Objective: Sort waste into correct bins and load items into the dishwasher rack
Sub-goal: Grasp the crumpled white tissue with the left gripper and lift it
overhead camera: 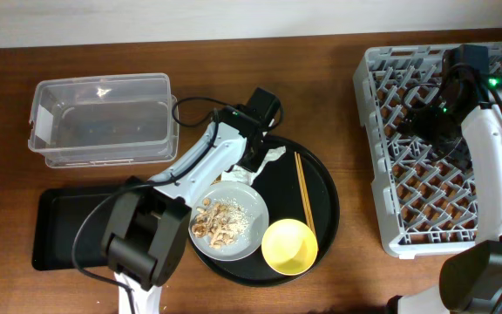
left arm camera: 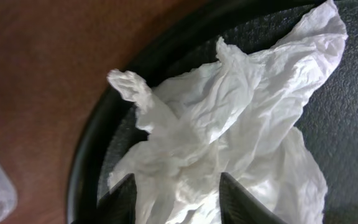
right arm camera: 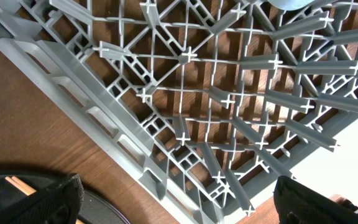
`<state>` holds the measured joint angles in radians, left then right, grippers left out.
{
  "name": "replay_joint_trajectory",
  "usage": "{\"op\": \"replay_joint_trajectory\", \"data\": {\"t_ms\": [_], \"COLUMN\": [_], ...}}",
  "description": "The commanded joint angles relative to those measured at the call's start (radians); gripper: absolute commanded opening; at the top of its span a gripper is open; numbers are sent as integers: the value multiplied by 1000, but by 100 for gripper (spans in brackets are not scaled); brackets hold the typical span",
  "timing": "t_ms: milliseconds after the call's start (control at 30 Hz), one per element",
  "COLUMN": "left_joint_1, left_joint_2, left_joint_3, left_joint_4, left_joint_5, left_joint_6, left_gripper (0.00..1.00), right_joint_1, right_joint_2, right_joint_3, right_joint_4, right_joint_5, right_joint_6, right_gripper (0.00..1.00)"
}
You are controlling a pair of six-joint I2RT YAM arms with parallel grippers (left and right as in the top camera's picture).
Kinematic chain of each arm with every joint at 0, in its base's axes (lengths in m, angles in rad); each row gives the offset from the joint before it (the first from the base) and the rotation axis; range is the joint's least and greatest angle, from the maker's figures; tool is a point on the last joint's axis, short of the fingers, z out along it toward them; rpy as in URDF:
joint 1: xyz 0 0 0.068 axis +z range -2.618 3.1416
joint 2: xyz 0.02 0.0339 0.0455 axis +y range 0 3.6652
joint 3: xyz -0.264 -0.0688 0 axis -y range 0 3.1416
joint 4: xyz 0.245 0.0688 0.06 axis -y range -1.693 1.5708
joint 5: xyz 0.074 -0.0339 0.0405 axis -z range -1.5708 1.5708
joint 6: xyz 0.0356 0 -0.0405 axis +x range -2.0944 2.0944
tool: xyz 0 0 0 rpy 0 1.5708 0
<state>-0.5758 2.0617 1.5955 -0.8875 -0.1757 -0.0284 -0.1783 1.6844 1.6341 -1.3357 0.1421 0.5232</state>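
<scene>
Narrowing left tool (left arm camera: 176, 186) straddles crumpled white paper napkin (left arm camera: 229, 106); wide right tool (right arm camera: 176, 183) hovers above grey plastic lattice crate (right arm camera: 185, 93).

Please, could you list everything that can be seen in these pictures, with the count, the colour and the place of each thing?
table: one, brown wood, under everything
clear tub: one, transparent, far left
black rectangular tray: one, black, near left, partly under the left arm
round tray: one, black, centre
plate: one, pale grey, on the round tray's left side
food scraps: one heap, beige-brown, on the plate
yellow bowl: one, yellow, on the round tray's near side
chopsticks: two, wooden, side by side on the round tray
napkin: one, white, crumpled, at the round tray's rim
dishwasher rack: one, grey, right
left gripper: one, black, closing, astride the napkin
right gripper: one, black, open, above the rack's edge
</scene>
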Motion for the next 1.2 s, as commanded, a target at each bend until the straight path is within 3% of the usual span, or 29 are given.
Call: {"op": "replay_joint_trajectory", "data": {"t_ms": [0, 267, 467, 800, 1167], "left_joint_1": [3, 2, 2, 3, 109], "left_joint_2": [59, 57, 57, 53, -89], "left_joint_3": [7, 87, 232, 419, 485], "left_joint_4": [-7, -102, -247, -419, -456], "left_joint_5": [22, 22, 29, 109, 89], "left_joint_6": [-3, -6, -92, -92, -118], "left_gripper": [14, 1, 1, 1, 1], "right_joint_1": [-5, -5, -5, -5, -5], "right_joint_2": [4, 4, 4, 4, 4], "right_joint_3": [2, 2, 2, 2, 2], "right_joint_4": [-3, -3, -3, -3, -3], "right_joint_5": [20, 20, 20, 20, 20], "right_joint_6": [9, 9, 9, 9, 9], "right_gripper": [99, 99, 99, 99, 99]}}
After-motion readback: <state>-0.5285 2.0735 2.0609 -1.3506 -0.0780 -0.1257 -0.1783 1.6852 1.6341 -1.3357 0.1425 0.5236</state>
